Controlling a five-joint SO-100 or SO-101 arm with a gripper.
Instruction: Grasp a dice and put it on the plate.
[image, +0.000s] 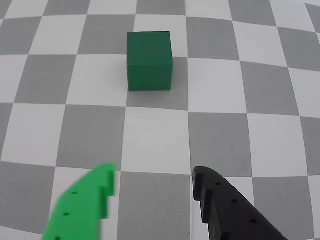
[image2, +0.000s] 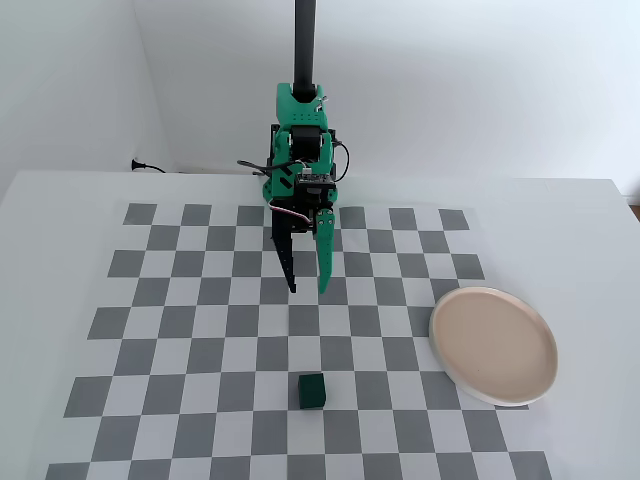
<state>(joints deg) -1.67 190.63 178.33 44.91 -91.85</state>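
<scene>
Dark green plain-faced cube, the dice (image: 149, 61), sitting free on grey-and-white checkered tabletop (image2: 200, 330), well apart from round beige-pink plate (image2: 493, 345); green-and-black pincer (image: 154, 181) partly open and empty, aligned short of dice, evidently for approach.

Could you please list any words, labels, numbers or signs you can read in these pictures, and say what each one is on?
There are none to read.
The dice has plain faces in both views, with no pips or digits.
The plate is unmarked.
The checkered mat carries only squares.
The small circuit board on the arm is too small to show any print.
</scene>
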